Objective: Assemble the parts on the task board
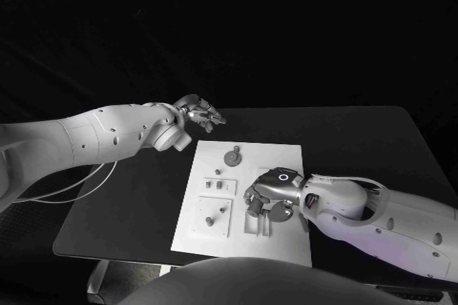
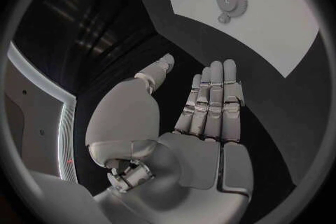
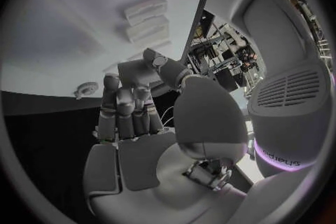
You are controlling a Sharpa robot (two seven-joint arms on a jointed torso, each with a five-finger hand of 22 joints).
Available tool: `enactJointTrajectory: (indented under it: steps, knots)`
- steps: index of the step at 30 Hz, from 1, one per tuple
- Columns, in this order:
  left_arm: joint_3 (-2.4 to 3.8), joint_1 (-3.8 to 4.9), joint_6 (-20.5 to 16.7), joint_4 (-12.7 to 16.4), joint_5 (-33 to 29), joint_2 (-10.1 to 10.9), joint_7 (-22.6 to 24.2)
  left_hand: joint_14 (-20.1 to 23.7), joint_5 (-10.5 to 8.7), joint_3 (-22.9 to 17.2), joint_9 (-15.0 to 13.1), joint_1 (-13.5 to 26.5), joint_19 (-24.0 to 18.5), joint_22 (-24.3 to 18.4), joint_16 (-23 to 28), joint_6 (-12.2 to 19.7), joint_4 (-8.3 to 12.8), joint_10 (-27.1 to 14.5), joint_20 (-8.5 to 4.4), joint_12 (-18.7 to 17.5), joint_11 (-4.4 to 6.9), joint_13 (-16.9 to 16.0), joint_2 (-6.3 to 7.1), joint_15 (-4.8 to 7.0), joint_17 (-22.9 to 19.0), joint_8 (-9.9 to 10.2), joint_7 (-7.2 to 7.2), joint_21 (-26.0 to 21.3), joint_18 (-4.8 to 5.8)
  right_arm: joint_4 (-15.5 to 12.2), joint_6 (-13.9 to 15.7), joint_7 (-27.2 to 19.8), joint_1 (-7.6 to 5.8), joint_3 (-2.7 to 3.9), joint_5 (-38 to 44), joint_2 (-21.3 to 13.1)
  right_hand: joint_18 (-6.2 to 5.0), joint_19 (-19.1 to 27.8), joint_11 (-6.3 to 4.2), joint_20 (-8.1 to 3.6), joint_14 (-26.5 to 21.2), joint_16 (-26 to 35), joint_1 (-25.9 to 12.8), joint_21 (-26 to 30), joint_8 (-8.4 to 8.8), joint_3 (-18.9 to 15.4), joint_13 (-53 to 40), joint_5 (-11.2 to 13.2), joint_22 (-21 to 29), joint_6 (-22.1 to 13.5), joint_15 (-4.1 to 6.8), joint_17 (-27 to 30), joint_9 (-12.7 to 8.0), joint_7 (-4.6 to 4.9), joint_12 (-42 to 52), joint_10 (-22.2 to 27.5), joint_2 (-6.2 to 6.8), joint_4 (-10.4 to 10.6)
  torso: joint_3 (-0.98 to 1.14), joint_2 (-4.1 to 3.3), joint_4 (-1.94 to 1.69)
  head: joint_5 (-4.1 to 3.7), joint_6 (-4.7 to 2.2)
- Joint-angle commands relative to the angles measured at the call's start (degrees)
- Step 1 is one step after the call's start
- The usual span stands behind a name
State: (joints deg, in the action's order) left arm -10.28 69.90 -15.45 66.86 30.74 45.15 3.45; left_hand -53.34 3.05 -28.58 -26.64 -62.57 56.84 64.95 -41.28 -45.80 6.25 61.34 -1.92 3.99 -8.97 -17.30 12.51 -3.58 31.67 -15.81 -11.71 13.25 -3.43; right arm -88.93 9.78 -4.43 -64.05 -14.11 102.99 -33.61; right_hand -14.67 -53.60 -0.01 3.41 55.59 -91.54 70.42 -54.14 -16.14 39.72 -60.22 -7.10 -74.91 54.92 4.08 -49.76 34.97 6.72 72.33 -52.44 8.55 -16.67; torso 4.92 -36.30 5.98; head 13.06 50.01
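My right hand is the near one, over the board's parts.
My silver right hand [image 1: 270, 198] hovers above the white flat task board [image 1: 286, 153], fingers curled around a grey cylinder; small grey parts [image 1: 218, 183] lie just leftward, the grey toothed gear [image 1: 232, 159] beyond; my left hand [image 1: 198, 113] waits flat and empty over the black counter [image 1: 363, 133] past the far edge.

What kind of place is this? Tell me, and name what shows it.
Most likely a robotics lab or test bench. A white task board carrying small grey parts lies on a black table against a dark backdrop, and two robot hands work over it: the left hand beyond the board, the right hand over it.
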Motion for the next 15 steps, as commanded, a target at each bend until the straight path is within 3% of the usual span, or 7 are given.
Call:
enactJointTrajectory:
  steps: [1, 6, 15]
  knots:
    - [0.03, 0.05, 0.8, 0.0, 0.1, -0.3, 0.3, -0.3, 0.02, 0.0, 0.1, 0.2, 0.4, 0.1, 0.4, 0.4, -0.2, -0.5, -0.09, 0.0, -0.06, 0.1, 0.19, -0.09, 0.1, -0.2, 0.08, -0.3, -0.84, 1.2, 0.3, -4.1, -0.01, 0.01, -0.8, 1.6, -0.33, 0.3, -0.02, 0.22, -0.1, -0.3, -0.3, -0.3, -0.99, 0.4, 0.1, 0.0, -1.0, 3.5, 0.23, 0.1, 0.4, -0.97, 0.2, 0.3, -0.33, -0.1, 0.0, -0.03, 0.01, 0.07, -0.01]
    - [0.04, 0.05, 0.8, -0.1, 0.1, -0.5, 0.3, -0.3, 0.02, 0.0, 0.1, 0.2, 0.4, 0.1, 0.4, 0.4, -0.2, -0.6, -0.09, 0.0, -0.07, 0.1, 0.18, -0.09, 0.1, -0.2, 0.07, -0.3, -0.84, 2.9, -0.3, -5.2, 0.04, 0.01, 0.1, 3.8, -0.33, 0.6, 0.05, 0.25, -0.5, -0.4, -0.1, -0.3, -0.75, 0.5, 0.1, 0.0, -1.0, 3.3, 0.27, 0.0, 0.2, -0.9, 0.2, 0.8, -0.34, -0.1, 0.04, -0.05, -0.13, 0.51, -0.01]
    - [0.04, 0.05, 1.0, -0.2, 0.1, -0.7, 0.2, -0.3, 0.01, 0.1, 0.1, 0.2, 0.4, 0.1, 0.4, 0.4, -0.3, -0.6, -0.08, 0.0, -0.09, 0.1, 0.17, -0.1, 0.1, -0.2, 0.05, -0.3, -0.84, 4.1, -1.3, -6.0, 0.01, 0.02, 2.0, 5.0, -0.33, 1.4, 0.21, 0.49, -1.5, -0.5, 0.0, -0.3, -0.34, 0.5, 0.1, 0.0, -1.0, 2.8, 0.26, -0.1, 0.0, -0.83, 0.3, 1.7, -0.14, -0.1, 0.01, 0.0, 0.04, 1.08, -0.01]
